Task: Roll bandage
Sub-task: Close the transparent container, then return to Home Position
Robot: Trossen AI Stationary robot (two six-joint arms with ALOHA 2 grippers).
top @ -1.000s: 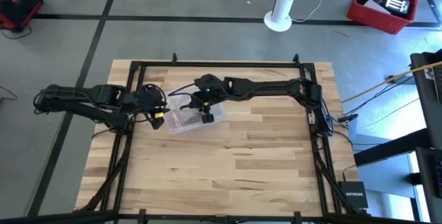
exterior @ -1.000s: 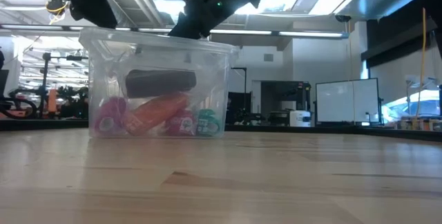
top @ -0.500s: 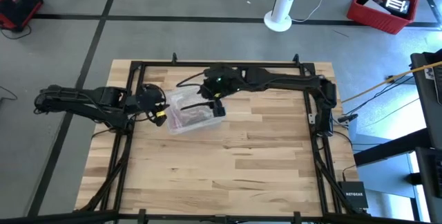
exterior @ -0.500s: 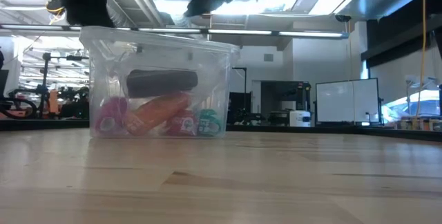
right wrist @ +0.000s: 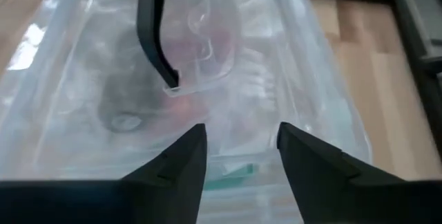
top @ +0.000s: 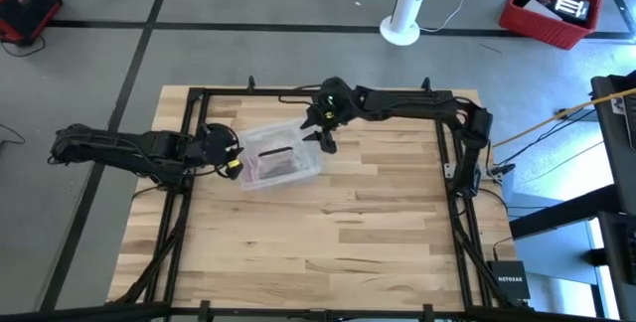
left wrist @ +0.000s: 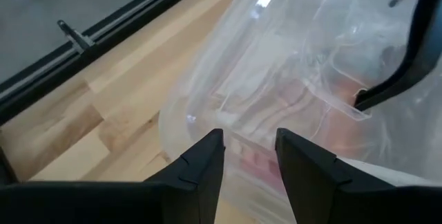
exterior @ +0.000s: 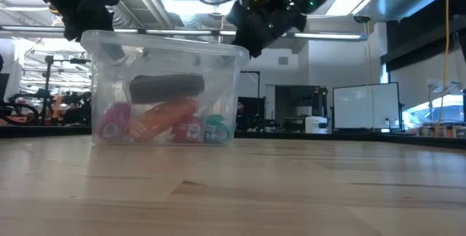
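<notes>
On the tabletop (top: 328, 233), rear-left area: one clear plastic box (top: 281, 157) with a dark roll (exterior: 167, 87) and several coloured rolls inside. No tan strip visible; can't tell whether the bandage is one of those rolls. Left end effector (top: 231, 159) reaches in low at the box's left end, fingers (left wrist: 204, 160) a narrow gap apart, empty. Right end effector (top: 324, 139) is above the box's right edge, parted, empty. A second ago it was inside the box; it has since pulled back right.
</notes>
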